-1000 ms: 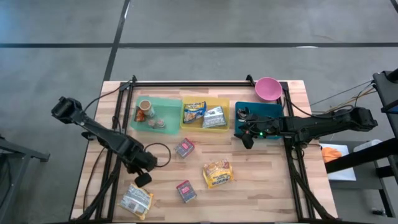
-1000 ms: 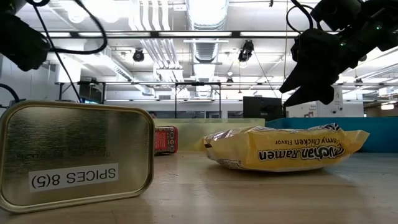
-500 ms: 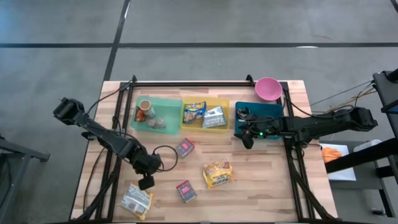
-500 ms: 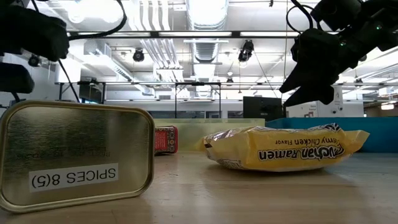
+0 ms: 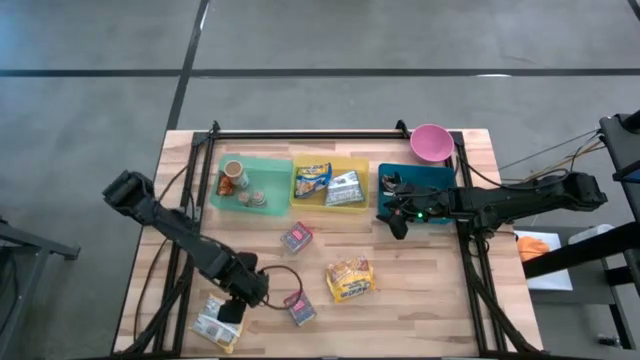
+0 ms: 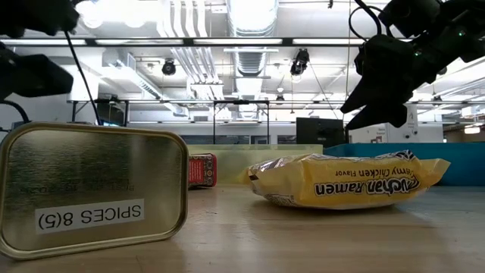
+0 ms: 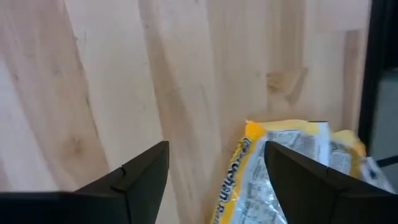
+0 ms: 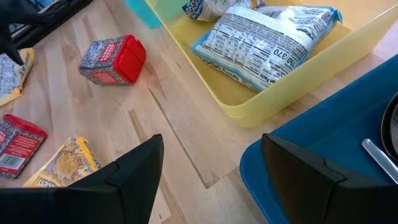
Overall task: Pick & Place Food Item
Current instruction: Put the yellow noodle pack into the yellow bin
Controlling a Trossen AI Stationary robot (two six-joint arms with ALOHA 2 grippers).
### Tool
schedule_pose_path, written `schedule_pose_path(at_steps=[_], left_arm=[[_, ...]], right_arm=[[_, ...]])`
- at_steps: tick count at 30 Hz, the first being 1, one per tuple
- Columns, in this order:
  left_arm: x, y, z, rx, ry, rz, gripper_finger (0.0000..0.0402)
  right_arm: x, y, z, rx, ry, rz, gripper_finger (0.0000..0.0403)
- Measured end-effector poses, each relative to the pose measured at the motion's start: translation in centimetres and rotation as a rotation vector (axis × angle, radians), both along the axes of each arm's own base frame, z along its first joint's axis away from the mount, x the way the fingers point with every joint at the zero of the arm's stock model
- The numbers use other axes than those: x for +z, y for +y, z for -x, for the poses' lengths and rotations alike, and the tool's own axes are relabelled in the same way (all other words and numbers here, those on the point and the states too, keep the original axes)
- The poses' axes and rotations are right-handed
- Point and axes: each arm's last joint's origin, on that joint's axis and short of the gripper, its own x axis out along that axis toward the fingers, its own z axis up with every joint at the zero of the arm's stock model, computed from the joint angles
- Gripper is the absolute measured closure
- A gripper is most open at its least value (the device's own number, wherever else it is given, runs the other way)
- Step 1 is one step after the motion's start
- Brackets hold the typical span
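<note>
Target packet: a yellow-and-white noodle packet [image 5: 219, 322] lies flat at the near left corner of the desk [image 5: 470, 300]; the left wrist view shows one yellow-edged end of it [image 7: 292, 174] just ahead of the fingers.
Left pincer: the left pincer [image 5: 232, 311] hangs low over that packet's inner edge, jaws parted with bare wood between them, holding nothing.
Step in hand: the approach to a pick, by my reading; no grasp made yet.
Next move: likely shift sideways so the packet sits between the jaws, drop to the wood, close on its crimped edge; thin foil may slip or crumple.
Neighbours: a small red box [image 5: 299, 307] lies just beside the left pincer; a yellow ramen packet [image 5: 349, 279] sits further toward the middle; another red box [image 5: 296, 237] is nearer the bins.
Bins: green bin [image 5: 275, 168], yellow bin [image 5: 360, 170] with packets inside, blue bin [image 5: 440, 178] in a row at the far side; a pink bowl [image 5: 431, 142] beyond.
Right pincer: the right pincer [image 5: 397, 223] waits at the blue bin's near corner, jaws apart, empty.
</note>
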Motion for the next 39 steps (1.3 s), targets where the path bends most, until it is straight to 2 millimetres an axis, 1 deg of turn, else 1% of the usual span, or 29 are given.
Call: schedule_pose_path(at_steps=[6,12,17,26,34,39], left_arm=[[-0.7,-2.1,-0.2,-0.053,0.029,-0.017,0.0133],[-2.0,-3.3,0.2,-0.083,0.100,-0.005,0.0133],[-2.2,-3.6,0.2,-0.081,0.097,0.003,0.0133],[-2.2,-4.5,-0.5,-0.079,0.016,0.074,0.0133],[-4.3,-4.9,-0.5,-0.089,0.119,0.072,0.0133],[-4.7,-4.9,-0.4,-0.091,0.149,0.058,0.0133]], right_arm=[[0.0,0.0,0.0,0.000,0.000,0.000,0.0138],[0.0,0.0,0.0,0.000,0.000,0.000,0.0138],[0.0,0.0,0.0,0.000,0.000,0.000,0.0138],[0.0,0.0,0.0,0.000,0.000,0.000,0.0138],[0.0,0.0,0.0,0.000,0.000,0.000,0.0138],[0.0,0.0,0.0,0.000,0.000,0.000,0.0138]])
